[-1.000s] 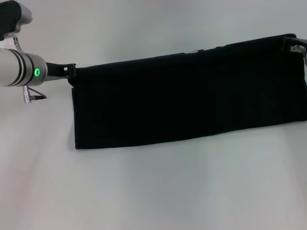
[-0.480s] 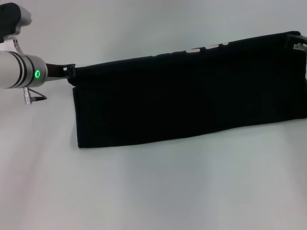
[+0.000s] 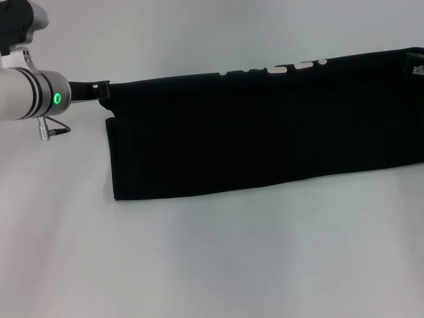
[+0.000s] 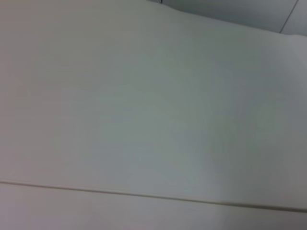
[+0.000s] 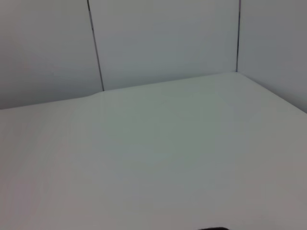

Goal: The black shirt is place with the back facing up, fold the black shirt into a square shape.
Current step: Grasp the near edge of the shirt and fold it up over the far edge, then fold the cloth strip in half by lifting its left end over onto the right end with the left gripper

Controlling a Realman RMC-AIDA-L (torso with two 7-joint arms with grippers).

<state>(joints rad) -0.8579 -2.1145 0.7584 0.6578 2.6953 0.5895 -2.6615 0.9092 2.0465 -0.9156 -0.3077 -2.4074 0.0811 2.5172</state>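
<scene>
From my remote station I see the left gripper (image 3: 103,89) pinching the left top corner of the shirt (image 3: 265,132), fingers pressed together on the cloth and holding it off the table (image 3: 199,265). The shirt hangs as a long black band stretched across the head view; its lower edge looks to rest on the table, though I cannot be sure it touches. A strip of white lettering (image 3: 278,69) peeks over the shirt's top edge, right of its middle. At the shirt's right top corner, the right gripper (image 3: 416,66) is barely in view at the frame's edge. The cloth rises to it as if held, but I cannot tell how its fingers stand. Both wrist views show only bare table and walls, nothing of the shirt.

I judge the step in hand to be a two-arm fold: carrying the raised edge over and laying it down. To do it well, I want both corners kept level with each other and the span between them taut, so the band does not sag in its middle or wrinkle as it settles. The right corner sits higher than the left, so I would even them out before lowering. I would let go only once the held edge lies flat and square with the shirt's lower edge. The fabric is soft, so it may slip.
</scene>
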